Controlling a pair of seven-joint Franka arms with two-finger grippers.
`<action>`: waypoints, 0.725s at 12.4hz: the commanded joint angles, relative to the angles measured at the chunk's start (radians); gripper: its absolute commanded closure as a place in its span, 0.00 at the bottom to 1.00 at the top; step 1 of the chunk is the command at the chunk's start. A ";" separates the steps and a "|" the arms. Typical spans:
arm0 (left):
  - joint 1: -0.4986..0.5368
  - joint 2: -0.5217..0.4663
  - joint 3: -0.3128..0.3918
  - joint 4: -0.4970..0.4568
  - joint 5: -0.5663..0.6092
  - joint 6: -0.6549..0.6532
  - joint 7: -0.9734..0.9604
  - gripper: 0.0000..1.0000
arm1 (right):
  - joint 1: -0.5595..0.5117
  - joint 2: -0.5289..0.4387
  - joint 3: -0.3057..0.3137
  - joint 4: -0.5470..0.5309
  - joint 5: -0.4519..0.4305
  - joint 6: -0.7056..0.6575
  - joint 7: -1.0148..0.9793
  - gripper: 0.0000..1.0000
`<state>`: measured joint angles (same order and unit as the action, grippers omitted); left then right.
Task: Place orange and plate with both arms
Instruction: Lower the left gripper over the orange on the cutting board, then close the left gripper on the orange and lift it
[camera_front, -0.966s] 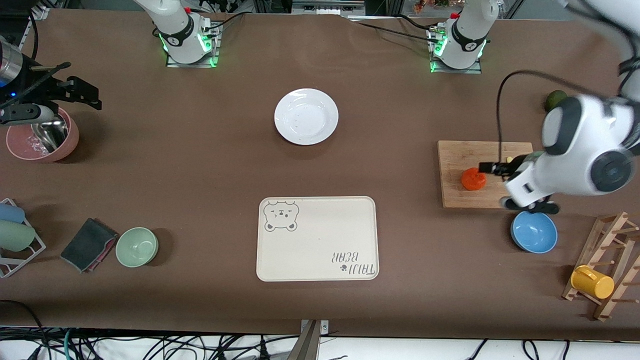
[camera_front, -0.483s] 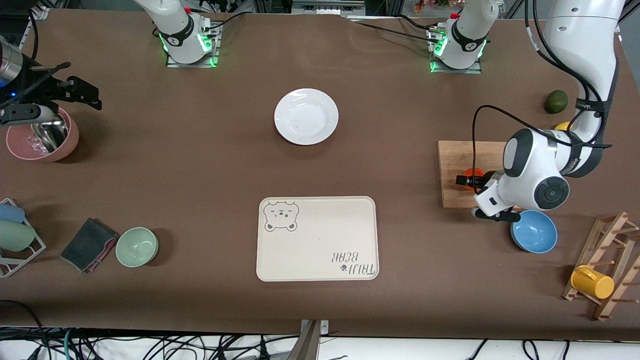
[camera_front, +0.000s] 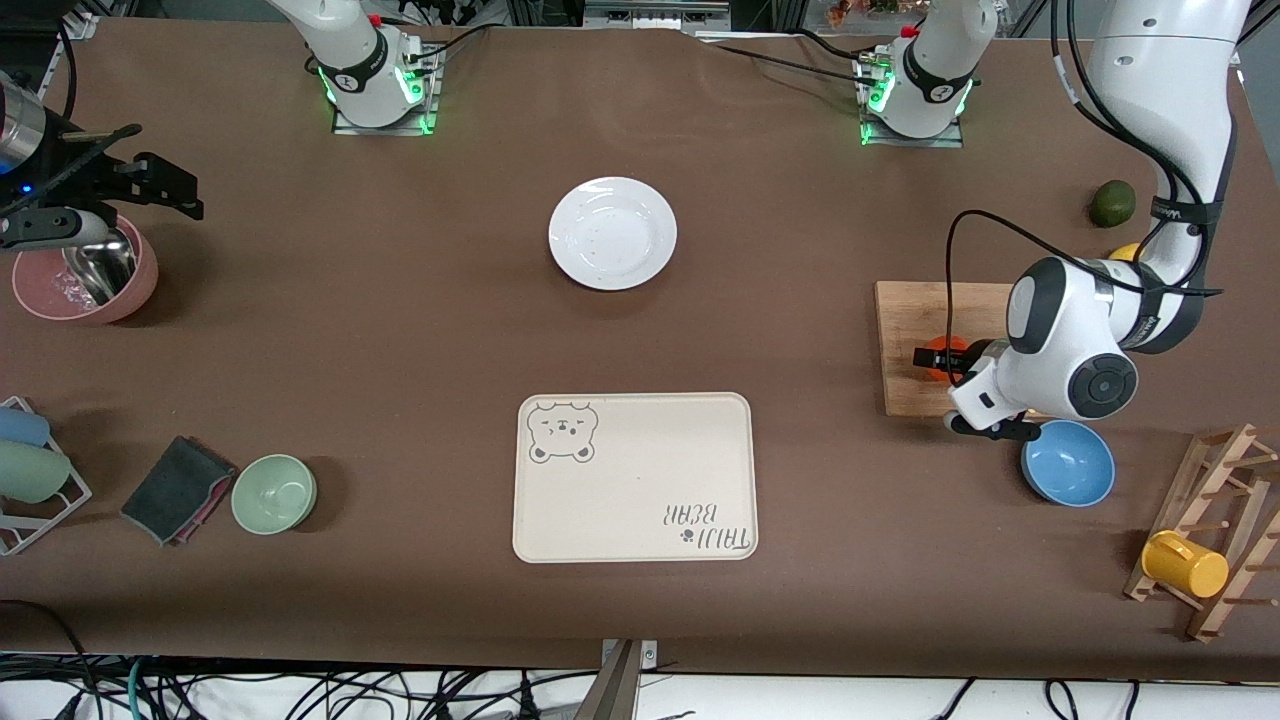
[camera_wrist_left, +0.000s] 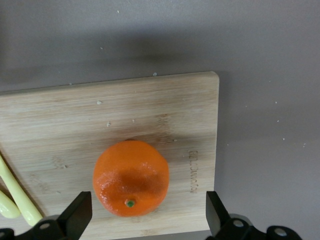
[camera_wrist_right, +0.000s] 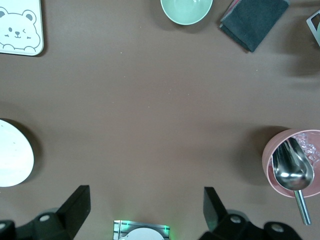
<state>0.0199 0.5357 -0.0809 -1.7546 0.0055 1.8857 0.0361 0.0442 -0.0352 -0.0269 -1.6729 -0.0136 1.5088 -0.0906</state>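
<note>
The orange (camera_front: 937, 358) sits on a wooden cutting board (camera_front: 915, 310) toward the left arm's end of the table. My left gripper (camera_front: 948, 365) is low over it, open, one finger on each side, not touching. In the left wrist view the orange (camera_wrist_left: 131, 185) lies between the black fingertips (camera_wrist_left: 80, 212) of the left gripper (camera_wrist_left: 148, 212). The white plate (camera_front: 612, 233) lies bare mid-table, nearer the robot bases, and shows in the right wrist view (camera_wrist_right: 12, 160). My right gripper (camera_front: 150, 188) waits open and empty in the air beside a pink bowl (camera_front: 85, 285); it shows in its wrist view (camera_wrist_right: 145, 210).
A cream bear-printed tray (camera_front: 635, 477) lies nearer the front camera than the plate. A blue bowl (camera_front: 1068, 462), a dark green fruit (camera_front: 1111, 203), a lemon (camera_front: 1125, 252) and a wooden rack with a yellow cup (camera_front: 1185, 563) surround the board. A green bowl (camera_front: 274, 493) and a folded cloth (camera_front: 178, 488) lie toward the right arm's end.
My left arm has swung in and brought its open gripper down over the orange on the board; in the last half second it barely moved. The right arm has not moved.
</note>
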 joint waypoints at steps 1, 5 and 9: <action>0.017 -0.002 0.004 -0.011 -0.010 0.020 0.051 0.00 | -0.003 0.000 0.002 0.012 0.012 -0.012 -0.003 0.00; 0.035 0.026 0.004 -0.011 -0.010 0.047 0.087 0.00 | -0.003 0.000 0.002 0.012 0.012 -0.013 -0.003 0.00; 0.041 0.061 0.004 -0.008 -0.010 0.050 0.087 0.00 | -0.003 0.000 0.002 0.012 0.012 -0.013 -0.001 0.00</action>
<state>0.0574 0.5860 -0.0765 -1.7566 0.0055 1.9218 0.0962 0.0442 -0.0352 -0.0269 -1.6729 -0.0136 1.5088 -0.0906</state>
